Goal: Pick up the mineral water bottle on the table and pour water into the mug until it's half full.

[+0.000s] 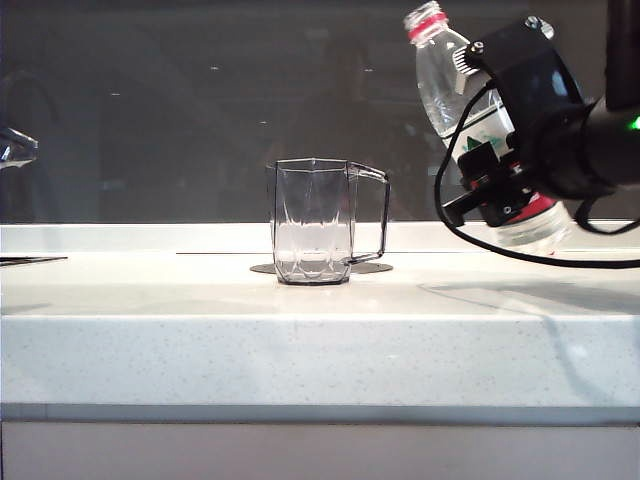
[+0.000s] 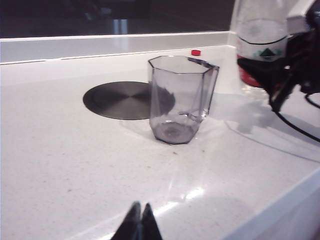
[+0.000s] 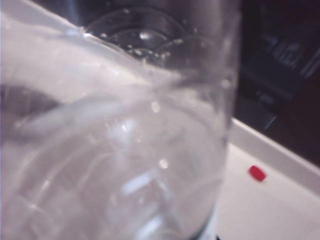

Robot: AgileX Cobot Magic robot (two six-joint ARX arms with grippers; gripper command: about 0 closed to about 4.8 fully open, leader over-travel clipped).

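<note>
Exterior view: the mineral water bottle [image 1: 455, 95] is held clear of the table [image 1: 300, 340], above its right end and towards the back edge, with its uncapped, red-ringed neck tilted up and towards the mug [image 1: 314, 222]. The right gripper [image 1: 500, 160] is clamped across the bottle's labelled middle, its jaws partly closed against the plastic (the base of the bottle hangs lowest, just above the table top). The mug stands upright near the middle of the table, towards the back edge, its handle turned to the bottle's side; it sits just in front of a dark round disc [image 1: 370, 268] set flush in the surface, and is well apart from the bottle. The mug looks empty.

Left wrist view: the left gripper [image 2: 139, 224] hovers low over the front part of the table, its two dark fingertips pressed together and holding nothing. Ahead of it stand the mug and the disc, and beyond them a small red cap [image 2: 196, 52] lies near the back ledge.

Right wrist view: the bottle's clear wall fills nearly the whole frame (the jaws themselves are hidden behind it). The red cap shows on the white surface beside it.
</note>
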